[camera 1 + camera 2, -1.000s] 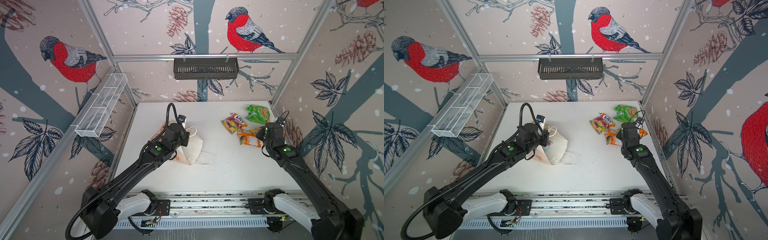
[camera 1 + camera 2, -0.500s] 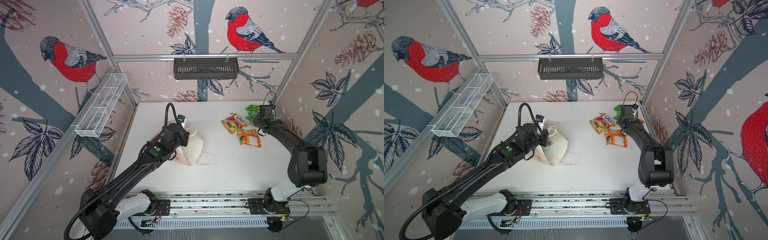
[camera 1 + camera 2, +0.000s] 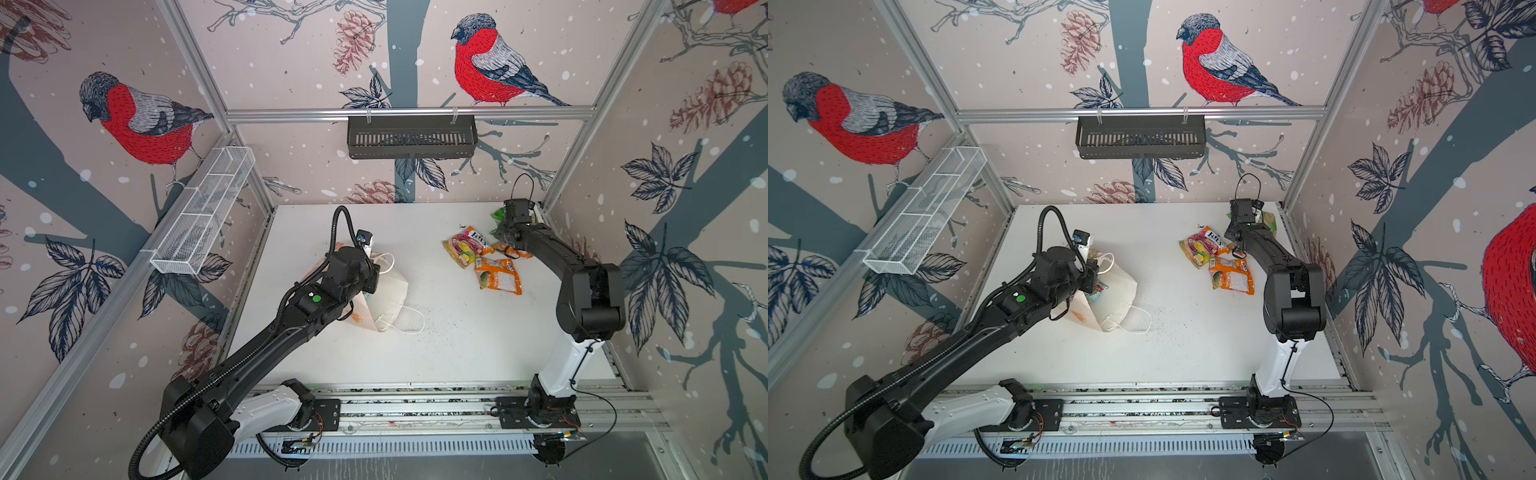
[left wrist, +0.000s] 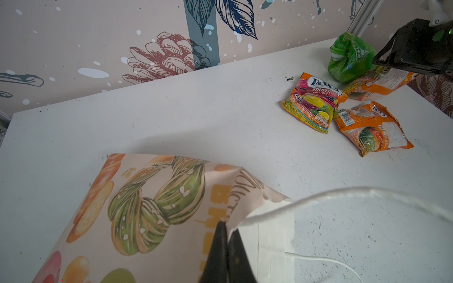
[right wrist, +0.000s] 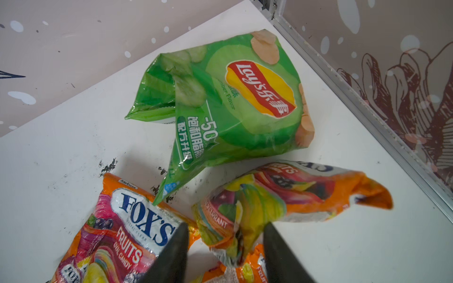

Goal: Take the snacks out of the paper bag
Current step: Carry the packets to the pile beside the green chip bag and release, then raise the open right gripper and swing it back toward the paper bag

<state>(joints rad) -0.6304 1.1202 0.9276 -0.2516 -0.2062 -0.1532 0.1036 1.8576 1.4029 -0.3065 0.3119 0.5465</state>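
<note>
Jaws of the left gripper (image 4: 228,227) are pinched tight on the bag (image 4: 147,208) rim, mid-table (image 4: 171,110). Right gripper (image 5: 225,227) stands parted astride an orange packet (image 5: 294,196), seemingly not squeezing it; green packet (image 5: 245,110) lies just beyond.

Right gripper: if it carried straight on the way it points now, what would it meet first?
The crumpled orange candy packet, whose near end sits between the fingers of the open right gripper. The green chip bag lies beyond it, though depth is hard to judge.
</note>
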